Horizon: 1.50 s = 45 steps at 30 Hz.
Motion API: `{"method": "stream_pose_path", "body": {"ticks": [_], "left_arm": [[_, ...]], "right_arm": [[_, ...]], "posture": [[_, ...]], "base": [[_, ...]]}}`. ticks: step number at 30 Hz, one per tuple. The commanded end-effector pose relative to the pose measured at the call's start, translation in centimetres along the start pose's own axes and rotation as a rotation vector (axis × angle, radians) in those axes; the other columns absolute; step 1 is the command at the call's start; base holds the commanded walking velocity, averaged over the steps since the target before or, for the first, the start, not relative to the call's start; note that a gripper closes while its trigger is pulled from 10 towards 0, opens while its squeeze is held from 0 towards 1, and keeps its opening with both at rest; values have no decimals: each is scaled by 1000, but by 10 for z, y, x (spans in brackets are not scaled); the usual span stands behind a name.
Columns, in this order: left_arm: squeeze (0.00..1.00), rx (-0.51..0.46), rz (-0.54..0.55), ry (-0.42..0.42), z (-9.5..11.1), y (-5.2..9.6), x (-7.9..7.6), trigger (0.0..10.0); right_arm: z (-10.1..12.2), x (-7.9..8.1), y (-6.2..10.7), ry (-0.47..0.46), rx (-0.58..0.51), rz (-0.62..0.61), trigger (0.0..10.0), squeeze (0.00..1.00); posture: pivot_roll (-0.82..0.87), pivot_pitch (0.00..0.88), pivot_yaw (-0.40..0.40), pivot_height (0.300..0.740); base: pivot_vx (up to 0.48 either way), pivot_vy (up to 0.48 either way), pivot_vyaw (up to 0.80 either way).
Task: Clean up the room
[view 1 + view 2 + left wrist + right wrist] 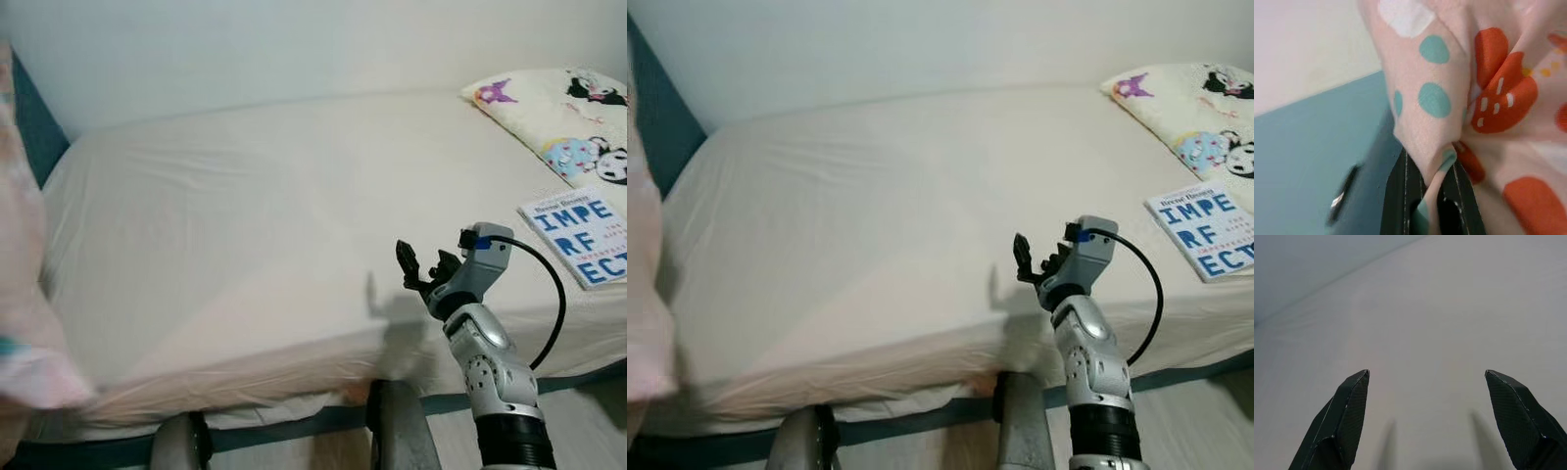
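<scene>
Your left gripper (1432,196) pinches a pillow (1474,98) at nine o'clock; right gripper (1427,382) spread, bed (245,225) unmade, book (578,235) left.

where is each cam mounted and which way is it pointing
Left eye view: on the head, looking down at the bed; right gripper raised over its edge.
Right eye view: same scene; both share the book and pillow.
Left wrist view: along the left gripper, shut on the patterned cloth.
Right wrist view: along open fingers at the bare sheet.
</scene>
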<state>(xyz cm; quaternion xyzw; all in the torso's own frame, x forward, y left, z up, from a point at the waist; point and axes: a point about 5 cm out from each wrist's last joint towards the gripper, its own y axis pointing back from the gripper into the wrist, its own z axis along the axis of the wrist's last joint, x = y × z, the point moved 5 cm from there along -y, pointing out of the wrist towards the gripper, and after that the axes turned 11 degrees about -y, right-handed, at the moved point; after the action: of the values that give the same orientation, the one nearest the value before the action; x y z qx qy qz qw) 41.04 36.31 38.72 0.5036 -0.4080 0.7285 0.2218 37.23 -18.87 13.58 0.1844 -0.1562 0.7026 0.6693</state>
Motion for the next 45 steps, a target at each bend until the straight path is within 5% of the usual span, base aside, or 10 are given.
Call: {"method": "stream_pose_path", "body": {"ticks": [1, 4, 15, 20, 22, 23, 26, 31, 42, 45], "left_arm": [[0, -103, 20, 34, 28, 7, -8, 10000], [0, -194, -48, 28, 53, 21, -41, 10000], [0, -193, -63, 59, 55, 26, -54, 10000], [0, -117, -358, 381, 64, 54, -120, 10000], [0, -117, -358, 381, 64, 54, -120, 10000], [0, -87, -517, 502, 78, 82, -160, 10000], [0, -78, -554, 529, 81, 90, -169, 10000], [0, -37, -536, 588, 75, 84, -164, 10000], [0, 34, -424, 737, 34, 36, -102, 10000], [0, 157, -290, 725, -17, 18, -75, 10000]], "right_arm": [[-5, -1, 5, -13, 4, -7, 10000, 0], [-5, -5, 9, -14, 4, -20, 10000, 0], [-12, -11, 21, -17, 24, -44, 10000, 0], [-15, -9, 24, -18, 36, -43, 10000, 0], [-15, -9, 24, -18, 36, -43, 10000, 0], [-16, -8, 26, -15, 44, -42, 10000, 0], [-16, -8, 27, -14, 46, -42, 10000, 0], [-16, -8, 27, -14, 47, -43, 10000, 0], [-20, -6, 31, -20, 62, -41, 10000, 0], [-21, -6, 33, -21, 71, -40, 10000, 0]], "posture": [[-46, 125, 61, 486], [-52, 144, 67, 486], [-46, 196, 69, 486], [-55, 222, 64, 486], [-55, 222, 64, 486], [-66, 230, 58, 486], [-66, 230, 58, 486], [-70, 234, 57, 486], [-52, 255, 54, 486], [-47, 261, 48, 486]], "base": [[0, 0, 0], [0, 0, 0], [0, 0, 0], [0, 0, 0], [0, 0, 0], [0, 0, 0], [0, 0, 0], [0, 0, 0], [0, 0, 0], [0, 0, 0]]}}
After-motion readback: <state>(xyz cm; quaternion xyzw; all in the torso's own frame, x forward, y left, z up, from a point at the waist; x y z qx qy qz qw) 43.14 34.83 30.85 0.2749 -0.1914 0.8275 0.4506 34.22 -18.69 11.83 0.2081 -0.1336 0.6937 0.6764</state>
